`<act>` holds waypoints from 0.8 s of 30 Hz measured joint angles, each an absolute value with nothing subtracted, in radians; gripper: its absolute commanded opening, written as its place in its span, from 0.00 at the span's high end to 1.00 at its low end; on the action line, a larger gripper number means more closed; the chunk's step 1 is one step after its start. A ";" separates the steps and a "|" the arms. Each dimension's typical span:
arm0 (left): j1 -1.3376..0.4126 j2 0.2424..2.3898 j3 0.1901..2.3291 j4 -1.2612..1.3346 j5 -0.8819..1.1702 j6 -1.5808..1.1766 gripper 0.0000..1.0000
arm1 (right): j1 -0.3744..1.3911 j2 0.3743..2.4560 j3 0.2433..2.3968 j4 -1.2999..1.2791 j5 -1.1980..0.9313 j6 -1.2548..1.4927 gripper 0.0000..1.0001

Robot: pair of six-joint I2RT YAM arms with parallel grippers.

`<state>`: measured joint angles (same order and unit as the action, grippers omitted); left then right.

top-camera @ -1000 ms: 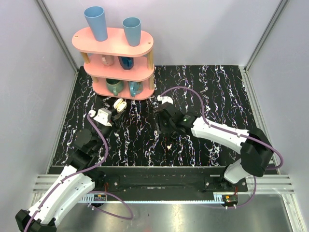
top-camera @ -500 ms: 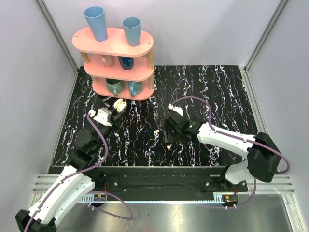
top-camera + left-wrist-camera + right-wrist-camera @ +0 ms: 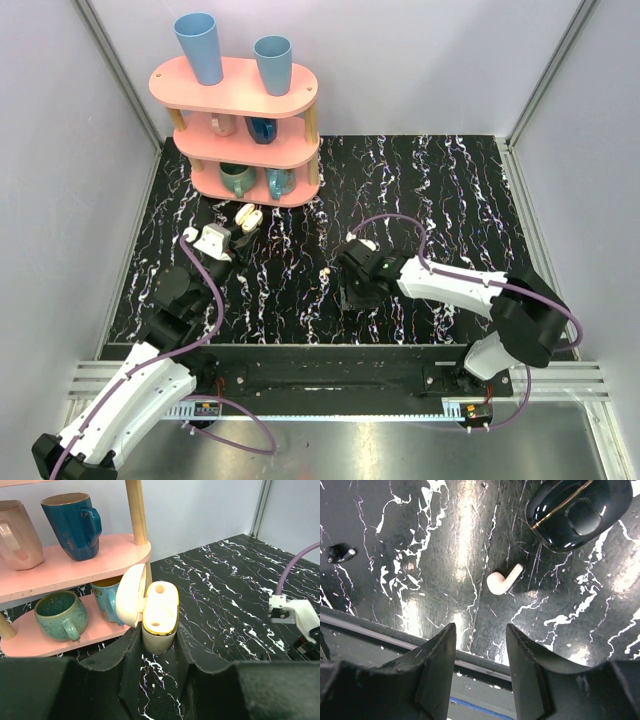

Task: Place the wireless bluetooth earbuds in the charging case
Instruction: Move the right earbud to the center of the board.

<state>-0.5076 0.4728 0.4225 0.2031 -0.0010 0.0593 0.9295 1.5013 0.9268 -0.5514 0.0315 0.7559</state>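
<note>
The charging case (image 3: pixel 160 614) is cream-white with a gold rim, and its lid stands open to the left. My left gripper (image 3: pixel 159 636) is shut on its lower body and holds it upright in front of the pink shelf; both show in the top view, gripper (image 3: pixel 238 228) and case (image 3: pixel 247 216). One cream-white earbud (image 3: pixel 502 581) lies on the black marbled table just beyond my right gripper (image 3: pixel 480 637), which is open and empty. In the top view the right gripper (image 3: pixel 348 297) hangs near the table's front edge, and an earbud (image 3: pixel 325 273) lies just to its left.
A glossy black case (image 3: pixel 577 505) lies beyond the earbud to the right. A small black object (image 3: pixel 337 554) lies at far left. The table's front rail (image 3: pixel 395 627) runs under the fingers. A pink shelf (image 3: pixel 240 120) with cups stands at back left.
My right gripper has moved from mid-table toward the front edge and now covers the spot where one earbud lay in the top view. The left arm and case have not moved.
</note>
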 measured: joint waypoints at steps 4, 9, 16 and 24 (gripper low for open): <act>-0.508 0.469 0.422 0.202 -0.001 0.059 1.00 | 0.929 1.541 0.923 -0.516 0.005 0.758 0.47; -0.508 0.457 0.422 0.195 -0.001 0.059 1.00 | 0.929 1.570 0.923 -0.485 -0.005 0.758 0.47; -0.508 0.457 0.422 0.181 -0.001 0.059 1.00 | 0.930 1.613 0.923 -0.458 0.007 0.757 0.47; -0.508 0.449 0.422 0.173 -0.001 0.057 1.00 | 0.930 1.681 0.961 -0.434 0.019 0.732 0.47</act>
